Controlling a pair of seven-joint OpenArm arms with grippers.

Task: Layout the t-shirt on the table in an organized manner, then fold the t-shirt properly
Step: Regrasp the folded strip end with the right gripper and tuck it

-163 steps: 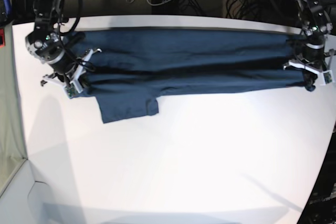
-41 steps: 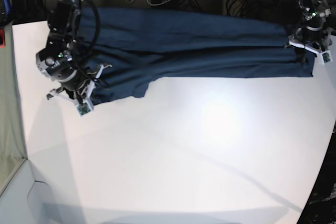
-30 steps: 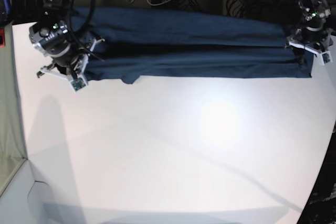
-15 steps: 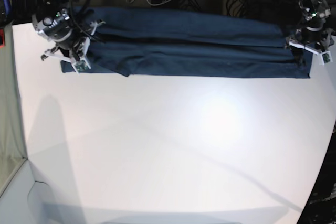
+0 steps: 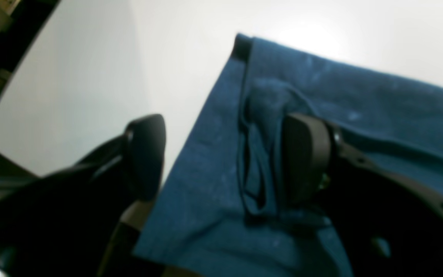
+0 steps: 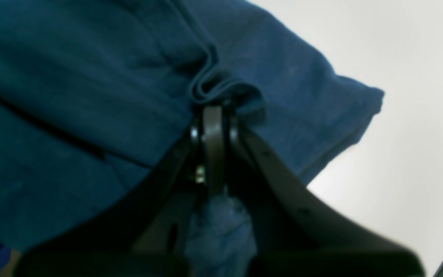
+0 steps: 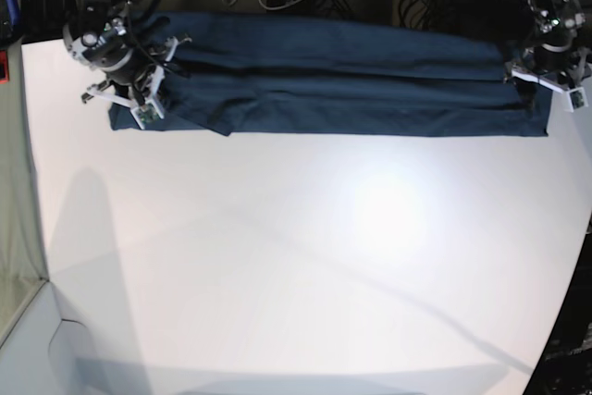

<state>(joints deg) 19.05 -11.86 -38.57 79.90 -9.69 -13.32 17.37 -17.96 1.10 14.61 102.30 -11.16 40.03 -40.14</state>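
Here the t-shirt [image 7: 333, 80] lies as a long, narrow band along the far edge of the table [image 7: 305, 265], its long axis running from the table's left side to its right side in the base view, parallel to that far edge; it spans nearly the whole width, with the rest of the white tabletop in front of it bare; the cloth is dark navy, folded lengthwise into layers, with long creases running along the band and a small flap angling out at its near edge toward the left end in the base view.

The right gripper [image 7: 125, 94] sits at that left end, near the table's far left corner, its arm coming down from behind the table; in the right wrist view its jaws are pressed together on a puckered fold of the t-shirt [image 6: 90, 77], the cloth bunching up just above the fingertips [image 6: 213, 127]; the shirt's corner lies flat on the table beyond.

The left gripper [image 7: 546, 80] hangs over the other end, near the far right corner, wrist pointing down; in the left wrist view its fingers [image 5: 302, 154] stand wide apart, one over the t-shirt [image 5: 360, 104], one over the white table [image 5: 90, 57] beside the shirt's edge, nothing clamped between them; a rumpled ridge of cloth lies between the jaws.
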